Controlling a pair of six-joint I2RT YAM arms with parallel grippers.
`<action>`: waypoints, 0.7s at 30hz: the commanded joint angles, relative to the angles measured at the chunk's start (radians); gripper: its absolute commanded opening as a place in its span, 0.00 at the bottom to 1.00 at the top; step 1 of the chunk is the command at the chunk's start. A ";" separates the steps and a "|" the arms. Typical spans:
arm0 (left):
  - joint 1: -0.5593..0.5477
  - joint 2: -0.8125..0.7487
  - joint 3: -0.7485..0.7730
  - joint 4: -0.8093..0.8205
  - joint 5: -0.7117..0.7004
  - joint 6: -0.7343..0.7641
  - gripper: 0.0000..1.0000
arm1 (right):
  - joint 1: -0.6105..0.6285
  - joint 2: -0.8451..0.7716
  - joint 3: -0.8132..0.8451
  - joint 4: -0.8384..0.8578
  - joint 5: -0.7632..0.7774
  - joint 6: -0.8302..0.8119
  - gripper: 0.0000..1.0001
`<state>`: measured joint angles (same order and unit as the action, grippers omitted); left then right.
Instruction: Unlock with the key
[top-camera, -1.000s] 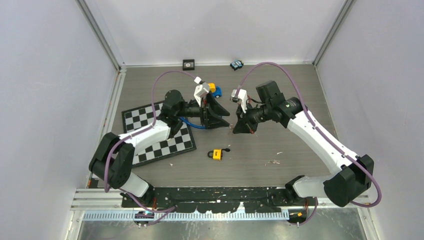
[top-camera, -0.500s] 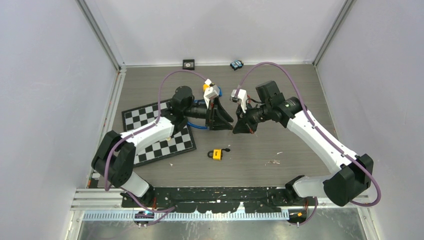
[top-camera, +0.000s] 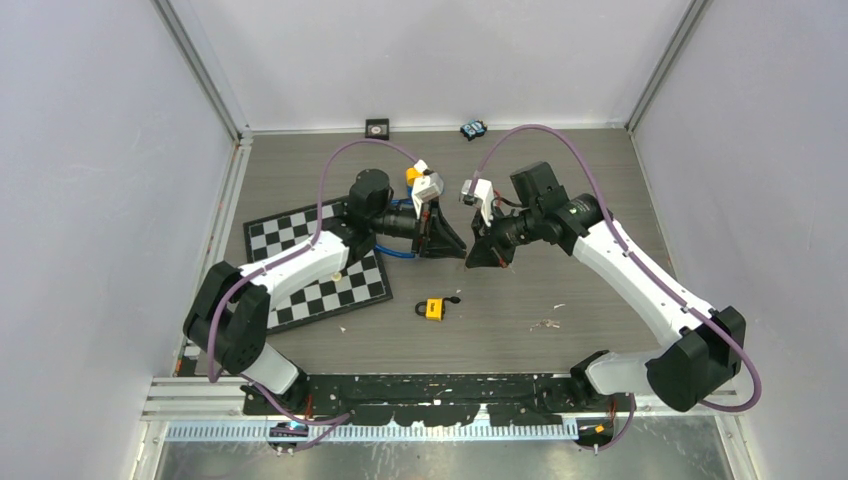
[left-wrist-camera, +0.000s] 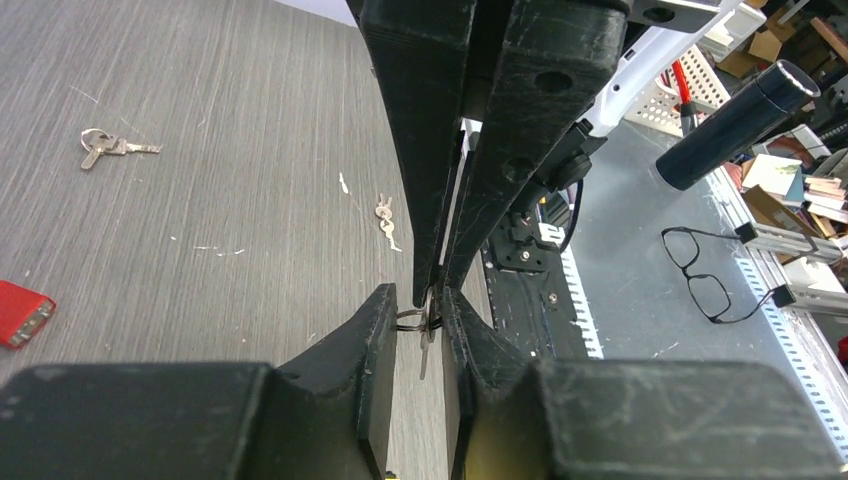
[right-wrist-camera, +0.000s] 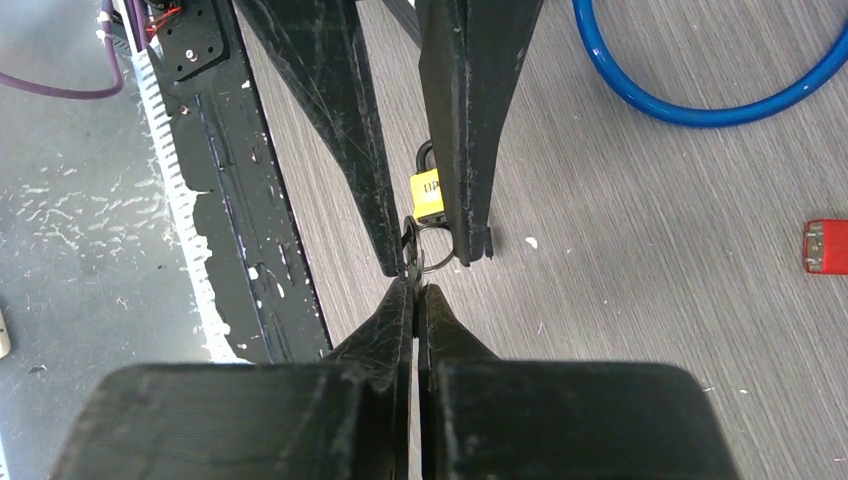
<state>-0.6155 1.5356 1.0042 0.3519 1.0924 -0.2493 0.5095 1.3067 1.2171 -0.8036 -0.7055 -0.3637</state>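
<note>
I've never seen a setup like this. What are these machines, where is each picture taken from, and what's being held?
These are two robot arms bolted at the near edge of a table, the left arm and the right arm, each ending in a two-finger gripper. The wide picture looks down from above and behind them. The other two come from cameras on the wrists: each shows its own black fingers at the bottom and the other arm's fingers reaching in from the top. Where they meet, the right gripper pinches a key on a ring. The left gripper has its fingers either side of that ring; whether it grips is unclear. On the table lie a yellow padlock, a chessboard mat, a blue ring, spare keys and a red object.
</note>
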 joint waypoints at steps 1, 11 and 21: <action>-0.010 0.004 0.042 -0.025 0.013 0.033 0.10 | 0.007 0.000 0.008 0.017 -0.009 -0.002 0.01; -0.010 -0.007 0.021 -0.013 0.013 0.036 0.00 | 0.007 0.007 0.010 0.012 0.007 -0.004 0.02; -0.009 -0.039 -0.057 0.084 -0.004 -0.015 0.00 | 0.007 0.003 0.022 0.011 0.043 0.013 0.13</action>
<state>-0.6212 1.5341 0.9771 0.3782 1.0927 -0.2440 0.5171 1.3205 1.2133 -0.8234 -0.6682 -0.3637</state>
